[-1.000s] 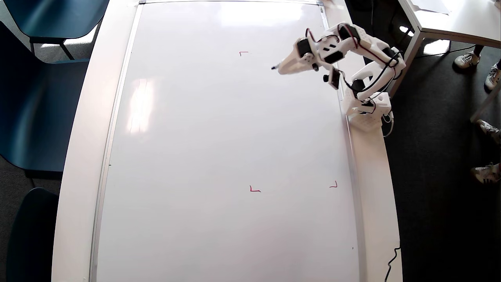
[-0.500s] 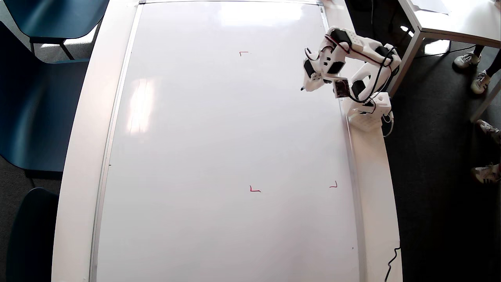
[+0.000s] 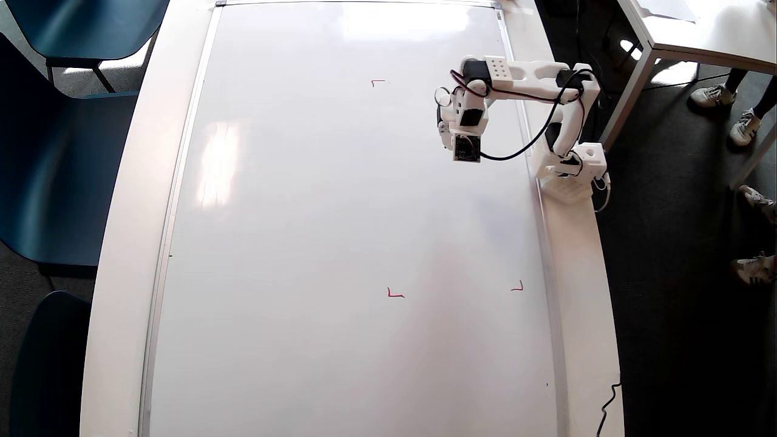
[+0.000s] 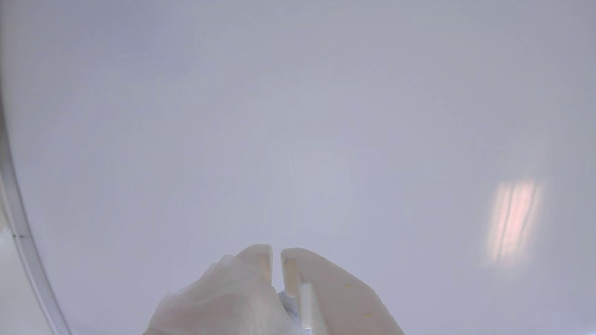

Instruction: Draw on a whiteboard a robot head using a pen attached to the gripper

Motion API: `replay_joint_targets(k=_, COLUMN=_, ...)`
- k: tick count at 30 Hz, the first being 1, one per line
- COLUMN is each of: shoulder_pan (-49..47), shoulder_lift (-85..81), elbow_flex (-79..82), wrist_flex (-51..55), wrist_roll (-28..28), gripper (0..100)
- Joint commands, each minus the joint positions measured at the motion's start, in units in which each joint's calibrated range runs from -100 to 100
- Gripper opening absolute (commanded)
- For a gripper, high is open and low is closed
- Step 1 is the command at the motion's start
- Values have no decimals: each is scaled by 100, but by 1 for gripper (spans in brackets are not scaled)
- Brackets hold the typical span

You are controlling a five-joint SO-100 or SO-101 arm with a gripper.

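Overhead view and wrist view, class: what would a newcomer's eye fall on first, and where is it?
The big whiteboard fills the table and carries no blue drawing, only small red corner marks. The white robot arm stands at the board's right edge in the overhead view, folded near the top, its gripper over the board. In the wrist view the fingers sit almost together at the bottom, with blank board ahead.

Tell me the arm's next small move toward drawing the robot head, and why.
Probably swing the gripper left and down in the overhead view, within the area framed by the red corner marks. The whiteboard shows no blue lines yet, and the gripper sits near the board's upper right edge, inside those marks.
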Motion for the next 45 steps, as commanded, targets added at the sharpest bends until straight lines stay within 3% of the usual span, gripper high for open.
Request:
replay_joint_targets(k=1, shoulder_pan=-179, shoulder_lift=733, elbow_flex=-683, wrist_flex=-207, wrist_roll=-20, gripper=1)
replay_joint_targets(k=16, shoulder_pan=-555, shoulder_lift=2569, elbow_flex=-2399, wrist_flex=-685, wrist_roll=-481, gripper=1)
replay_joint_targets(k=45, shoulder_pan=-599, shoulder_lift=3458, elbow_flex=-2735, wrist_flex=-929, wrist_roll=-620, gripper=1)
